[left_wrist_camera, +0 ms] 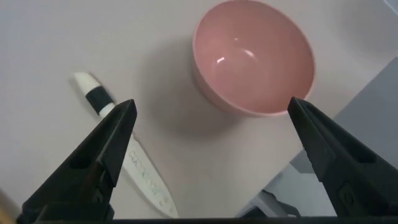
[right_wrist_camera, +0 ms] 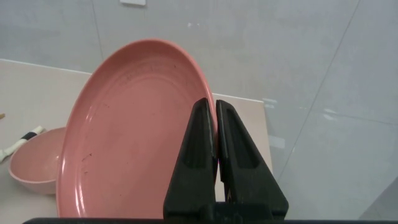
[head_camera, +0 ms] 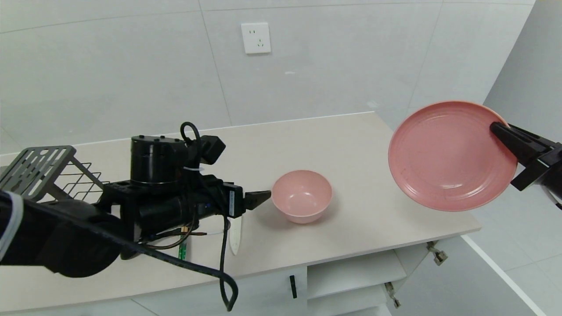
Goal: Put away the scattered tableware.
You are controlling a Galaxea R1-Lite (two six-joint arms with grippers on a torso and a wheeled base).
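Gripping the pink plate (head_camera: pixel 443 153) by its rim, the right gripper (head_camera: pixel 498 129) has its two fingers (right_wrist_camera: pixel 200 143) pressed together on the edge. The plate hangs tilted in the air, past the right end of the counter (head_camera: pixel 373 210) and above its level, with its hollow face turned toward the robot. The left gripper (left_wrist_camera: pixel 211 104) is released, its jaws spread wide with nothing between them. It hovers over the counter with its tips just beside the left side of the pink bowl (head_camera: pixel 301 195), though contact cannot be told. The bowl stands upright near the middle of the counter. A white knife (left_wrist_camera: pixel 127 165) with a black band on its handle lies flat on the counter under the left gripper, apart from the bowl. A dark wire rack (head_camera: pixel 37 169) stands at the counter's far left, and a white socket (head_camera: pixel 255 37) sits on the tiled wall behind.
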